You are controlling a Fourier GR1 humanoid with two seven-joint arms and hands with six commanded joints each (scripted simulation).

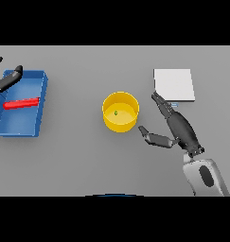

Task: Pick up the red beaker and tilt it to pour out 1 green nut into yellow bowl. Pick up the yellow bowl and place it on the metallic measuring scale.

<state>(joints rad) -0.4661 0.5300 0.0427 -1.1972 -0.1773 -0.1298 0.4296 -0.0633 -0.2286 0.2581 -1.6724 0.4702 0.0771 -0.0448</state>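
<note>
Grey surface [78, 156]: flat and plain, carries everything; likely little grip for a sliding bowl.
Blue rectangular tray [40, 106]: far left, low walls, holds the red cylindrical beaker [22, 103] lying on its side along the tray's middle.
Metallic square measuring scale [173, 84]: pale flat plate at upper right, well apart from the bowl, partly behind the right fingertips.
Yellow round bowl [120, 112]: upright at centre, open top, thin straight wall; probably light and rigid, smooth-sided, so apt to slip under a weak pinch. Best hold judged as thumb and fingers wrapped across the outer wall from the right, or a pinch over the rim; kept level to stop the nut rolling out.
Right hand [175, 125]: just right of the bowl, not touching; fingers [160, 101] straight and released, thumb spread toward the bowl's lower right, holding nothing.
Left hand [7, 79]: at the tray's upper left corner, fingers relaxed, empty.
Small green nut [116, 113]: lying inside the bowl on its floor; pour judged done, bowl not yet lifted.
</note>
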